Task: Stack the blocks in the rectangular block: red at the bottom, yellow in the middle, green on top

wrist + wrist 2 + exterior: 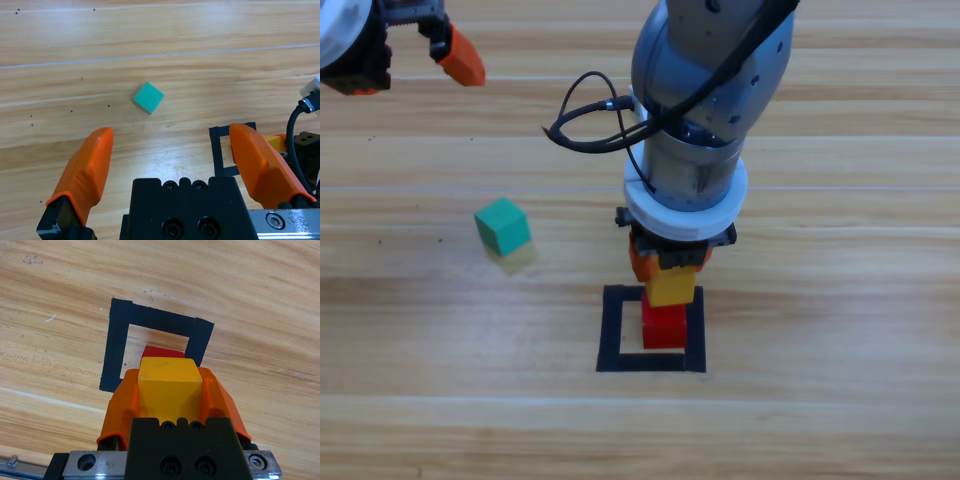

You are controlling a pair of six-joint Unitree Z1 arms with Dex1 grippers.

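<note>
Gripped between the two orange jaws of the right tool (170, 390), the yellow cube (169, 385) fills the near part of the right wrist view; the jaws are clamped on its two sides. Just beyond it a sliver of the red cube (162, 352) shows, sitting inside the black tape rectangle (116, 340). From above, the right arm comes down over the middle of the counter (840, 400) and holds the yellow cube (671, 286) directly over the red cube (664, 327); whether the two cubes touch cannot be told. The red cube stands on the wood inside the tape rectangle (611, 330), toward its right side.

Left of the outline and apart from it, the teal-green cube (503, 225) lies on the bare counter, turned at an angle to the wood grain. The left tool (170, 160) waits at the upper left corner of the high view with its jaws spread apart and holding nothing; its wrist view looks down on the teal-green cube (149, 97) ahead of the jaws.
</note>
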